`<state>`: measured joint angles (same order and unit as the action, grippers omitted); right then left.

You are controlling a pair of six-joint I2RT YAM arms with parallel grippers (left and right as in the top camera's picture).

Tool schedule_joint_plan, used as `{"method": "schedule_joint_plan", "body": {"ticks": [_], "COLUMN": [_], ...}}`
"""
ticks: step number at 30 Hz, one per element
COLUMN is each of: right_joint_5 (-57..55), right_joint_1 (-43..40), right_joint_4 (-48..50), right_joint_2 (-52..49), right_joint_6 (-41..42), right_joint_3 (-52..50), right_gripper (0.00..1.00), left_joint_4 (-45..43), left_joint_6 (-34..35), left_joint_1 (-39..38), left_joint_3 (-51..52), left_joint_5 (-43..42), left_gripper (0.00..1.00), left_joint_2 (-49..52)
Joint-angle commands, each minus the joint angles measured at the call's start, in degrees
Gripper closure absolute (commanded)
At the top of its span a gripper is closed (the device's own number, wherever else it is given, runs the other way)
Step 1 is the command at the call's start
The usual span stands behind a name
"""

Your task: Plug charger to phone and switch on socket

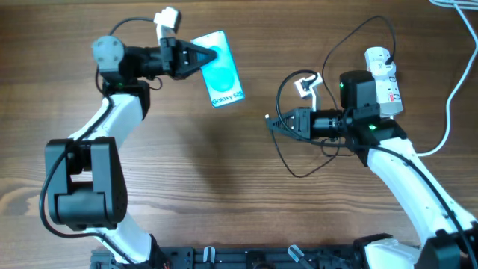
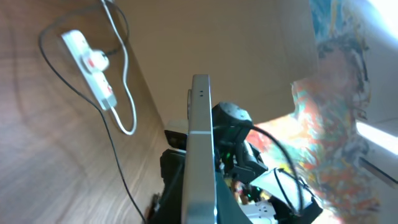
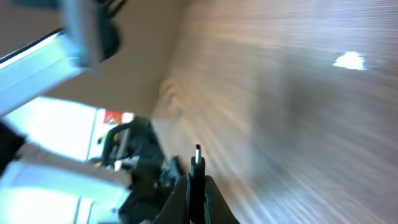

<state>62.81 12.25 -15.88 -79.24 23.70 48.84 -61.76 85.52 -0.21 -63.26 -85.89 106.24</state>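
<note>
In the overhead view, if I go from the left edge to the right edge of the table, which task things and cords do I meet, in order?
phone → tip of the charger, pinched in the right gripper → socket → thick white cord

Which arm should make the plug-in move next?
Right. The right tool grips the charger with its tip pointing toward the phone; the left tool only holds the phone.

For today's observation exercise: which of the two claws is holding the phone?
The left claw, clamped on the cyan phone; the right claw instead pinches the charger by its connector tip.
</note>
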Motion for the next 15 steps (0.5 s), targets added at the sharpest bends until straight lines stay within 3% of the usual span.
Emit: {"method": "schedule_joint_plan", "body": {"ticks": [1, 7, 15], "right_joint_5": [6.19, 2.56, 1.46], "right_joint_1": [2.69, 7.72, 8.15], "right_joint_4": [-0.22, 5.01, 16.28], "right_joint_2": [1.51, 1.51, 1.51], "right_joint_6": [-2.14, 0.9, 8.55], "right_joint_3": [0.28, 0.28, 0.28], "right_gripper": [0.96, 0.96, 0.96], "left_joint_4": [-0.44, -0.37, -0.44], "left_joint_6": [1.99, 3.69, 3.21], "left_joint_1": [-1.73, -2.32, -2.97], "left_joint_3": [-0.44, -0.44, -0.44], "left_joint_5": [-0.15, 2.38, 1.51], "left_gripper": [0.96, 0.96, 0.96], "left_joint_2": [-0.76, -0.74, -0.74]}}
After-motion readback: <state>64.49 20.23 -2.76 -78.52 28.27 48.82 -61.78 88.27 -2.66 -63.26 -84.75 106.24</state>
